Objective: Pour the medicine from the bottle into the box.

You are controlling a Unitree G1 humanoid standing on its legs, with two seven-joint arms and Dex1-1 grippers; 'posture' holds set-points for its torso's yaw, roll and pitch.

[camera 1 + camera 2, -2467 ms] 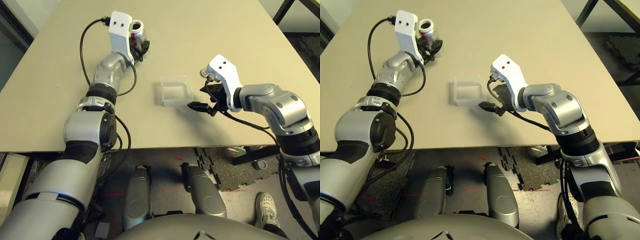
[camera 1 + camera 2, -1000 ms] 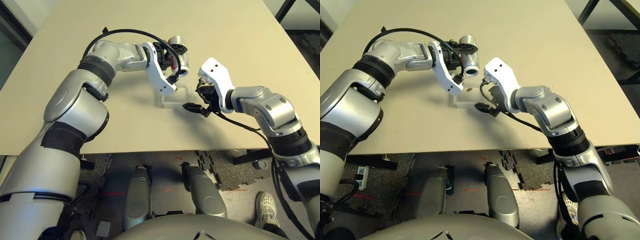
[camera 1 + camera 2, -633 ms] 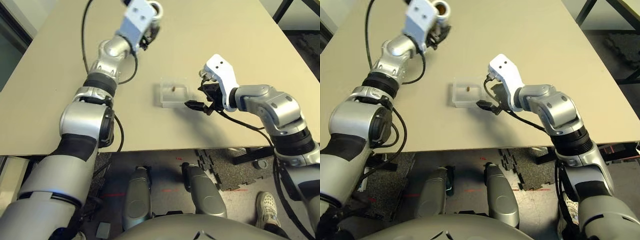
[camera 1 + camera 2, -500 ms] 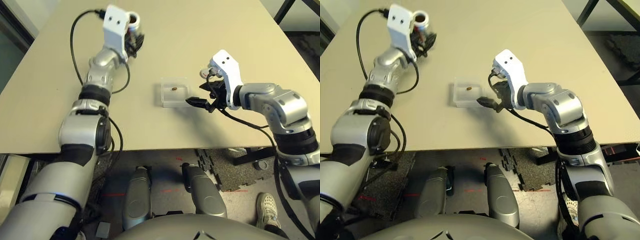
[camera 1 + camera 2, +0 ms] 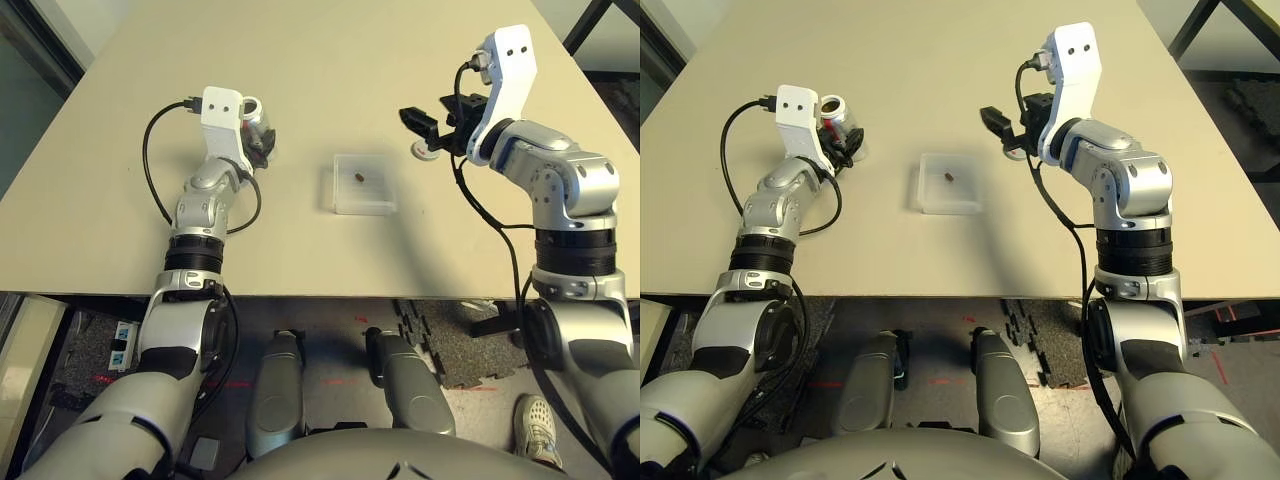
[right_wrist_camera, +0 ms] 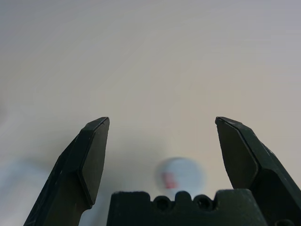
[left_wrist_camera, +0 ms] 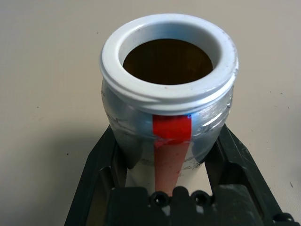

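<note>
The clear square box [image 5: 362, 184] lies mid-table with the dark brown medicine [image 5: 360, 178] inside it. To its left, my left gripper [image 5: 262, 140] is shut on the silvery bottle [image 5: 255, 122]. The bottle [image 7: 169, 94] is upright and uncapped, with a white rim, a red strip down its side and a dark inside, and a black finger [image 7: 101, 160] presses each flank. My right gripper [image 5: 435, 112] hangs open, to the right of the box and beyond it. The round cap [image 6: 181, 174] with its red spot lies on the table [image 5: 428, 152] below its fingers [image 6: 91, 150].
The tan table [image 5: 330, 60] stretches bare behind the box. Black cables loop from both wrists. Its front edge [image 5: 300, 294] runs close below the box, with the floor and dark mats past it on the right.
The bottle was tipped over the box and the pill dropped in. My left arm has since swung the bottle back left and set it upright. My right gripper lifted away from the box.
</note>
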